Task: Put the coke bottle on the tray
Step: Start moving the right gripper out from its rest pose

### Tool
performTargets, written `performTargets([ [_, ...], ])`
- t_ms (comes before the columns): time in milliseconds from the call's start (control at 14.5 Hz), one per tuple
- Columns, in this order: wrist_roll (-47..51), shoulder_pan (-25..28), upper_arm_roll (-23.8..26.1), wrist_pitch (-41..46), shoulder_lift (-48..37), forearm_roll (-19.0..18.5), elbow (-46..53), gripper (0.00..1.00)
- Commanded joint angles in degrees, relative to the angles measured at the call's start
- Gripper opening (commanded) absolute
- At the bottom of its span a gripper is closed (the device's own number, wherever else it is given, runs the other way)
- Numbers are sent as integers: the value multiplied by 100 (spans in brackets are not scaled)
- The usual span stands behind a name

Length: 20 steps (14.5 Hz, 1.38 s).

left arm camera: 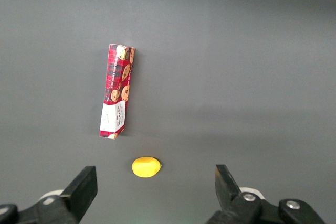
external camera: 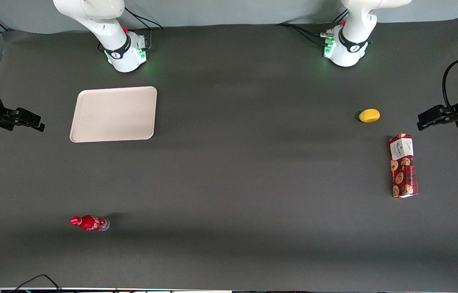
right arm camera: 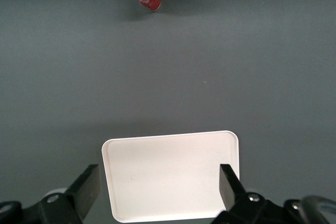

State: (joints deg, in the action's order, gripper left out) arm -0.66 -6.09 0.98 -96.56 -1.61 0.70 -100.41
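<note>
- while nothing's in its grip, the bottle sits on the table nearest the front cam, at the working arm's end, well apart from the tray
- box & yellow fruit lie toward the parked arm's end
- tray farther back, bare
- gripper hangs beside the tray, off the table, fingers spread wide, holding nothing
</note>
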Motion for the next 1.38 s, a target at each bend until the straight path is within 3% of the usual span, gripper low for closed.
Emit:
performTargets([
  [0, -119, -32, 16, 147, 90, 98, 180, 100],
  [484, -145, -41, 51, 85, 151, 10, 267, 100],
  [830, -154, -6, 60, 59, 730, -61, 812, 100],
  [1314, -154, 56, 244, -1188, 1759, -289, 795, 100],
])
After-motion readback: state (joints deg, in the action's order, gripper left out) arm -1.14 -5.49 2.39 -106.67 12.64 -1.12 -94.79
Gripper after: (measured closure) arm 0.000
